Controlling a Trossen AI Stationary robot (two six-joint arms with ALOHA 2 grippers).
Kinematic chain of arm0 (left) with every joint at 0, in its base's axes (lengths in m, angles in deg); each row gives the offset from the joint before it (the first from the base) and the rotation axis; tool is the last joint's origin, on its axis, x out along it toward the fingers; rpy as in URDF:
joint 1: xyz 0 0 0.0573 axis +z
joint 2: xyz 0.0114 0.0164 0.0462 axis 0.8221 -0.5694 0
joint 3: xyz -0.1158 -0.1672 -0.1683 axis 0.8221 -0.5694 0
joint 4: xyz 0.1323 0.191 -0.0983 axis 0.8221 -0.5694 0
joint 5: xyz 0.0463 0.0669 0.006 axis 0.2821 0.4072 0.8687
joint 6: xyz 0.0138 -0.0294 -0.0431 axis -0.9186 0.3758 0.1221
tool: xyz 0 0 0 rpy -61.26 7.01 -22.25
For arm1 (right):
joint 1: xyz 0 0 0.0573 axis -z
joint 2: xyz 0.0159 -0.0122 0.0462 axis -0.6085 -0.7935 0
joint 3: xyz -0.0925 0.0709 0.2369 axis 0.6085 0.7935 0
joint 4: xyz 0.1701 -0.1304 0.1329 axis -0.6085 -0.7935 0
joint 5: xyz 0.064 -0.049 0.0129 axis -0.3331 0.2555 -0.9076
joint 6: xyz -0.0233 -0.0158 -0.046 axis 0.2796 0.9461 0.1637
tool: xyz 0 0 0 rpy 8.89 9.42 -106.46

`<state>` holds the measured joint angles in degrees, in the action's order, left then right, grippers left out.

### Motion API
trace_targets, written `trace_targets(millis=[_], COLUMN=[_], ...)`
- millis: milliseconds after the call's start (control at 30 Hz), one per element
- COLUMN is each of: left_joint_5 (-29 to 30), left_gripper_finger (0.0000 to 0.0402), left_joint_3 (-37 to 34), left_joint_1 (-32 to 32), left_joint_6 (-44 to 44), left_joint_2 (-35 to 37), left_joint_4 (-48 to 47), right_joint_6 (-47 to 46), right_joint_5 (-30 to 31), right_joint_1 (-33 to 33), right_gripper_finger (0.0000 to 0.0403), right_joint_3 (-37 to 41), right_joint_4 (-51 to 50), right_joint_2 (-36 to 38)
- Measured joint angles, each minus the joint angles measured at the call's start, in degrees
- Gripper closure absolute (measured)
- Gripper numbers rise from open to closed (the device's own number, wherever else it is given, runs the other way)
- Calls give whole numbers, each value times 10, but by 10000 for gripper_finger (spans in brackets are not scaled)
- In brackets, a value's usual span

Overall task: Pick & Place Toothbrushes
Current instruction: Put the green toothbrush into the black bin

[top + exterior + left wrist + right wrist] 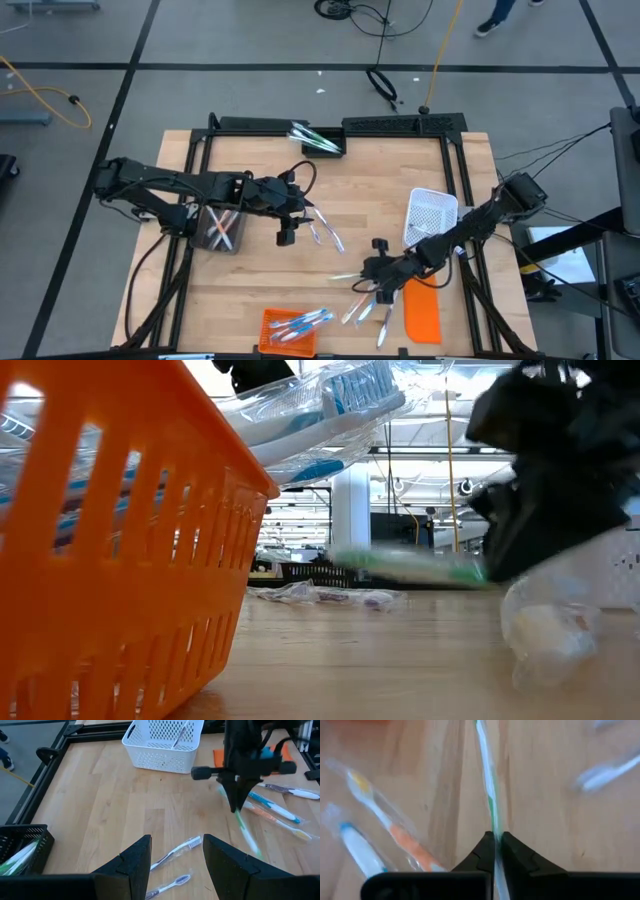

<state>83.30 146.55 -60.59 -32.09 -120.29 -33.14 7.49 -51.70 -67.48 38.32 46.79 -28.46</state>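
Toothbrushes lie scattered on the wooden table. Two clear-wrapped ones [175, 852] lie below my open left gripper [177, 851], which hovers at mid-table [300, 212]. My right gripper [496, 840] is toward the near right [383, 277], shut on a green-and-white toothbrush [489, 790]. More toothbrushes [365, 308] lie by it, among them orange and blue ones [395, 835]. Others fill the orange bin [290, 330], a dark bin [222, 228] and a black bin [318, 140]. My right gripper pinches the green-and-white toothbrush between its two fingertips [485, 851], near one end of the handle [493, 827]. The fingers point down at a slant. Most of its length juts out past the tips [245, 830]. In the low view it appears off the table [410, 567].
A white mesh basket [432, 215] stands on the right, behind my right arm. A flat orange lid [422, 310] lies at the near right. The orange bin fills the left of the low view [110, 580]. A black frame [455, 180] borders the table. Bare wood shows at mid-table.
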Motion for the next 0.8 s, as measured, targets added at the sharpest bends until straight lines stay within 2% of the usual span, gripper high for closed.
trace_targets(millis=[533,600,800], left_joint_5=[0,0,-2], left_gripper_finger=[220,220,220], left_joint_3=[0,0,0], left_joint_1=[0,0,0], left_joint_6=[1,1,-1], left_joint_2=[0,0,0], left_joint_4=[5,13,64], right_joint_6=[119,139,237], right_joint_5=[199,223,225], right_joint_1=[-1,-1,-1], right_gripper_finger=[395,395,395], right_joint_3=[0,0,0], right_joint_4=[30,54,182], right_joint_2=[206,221,231])
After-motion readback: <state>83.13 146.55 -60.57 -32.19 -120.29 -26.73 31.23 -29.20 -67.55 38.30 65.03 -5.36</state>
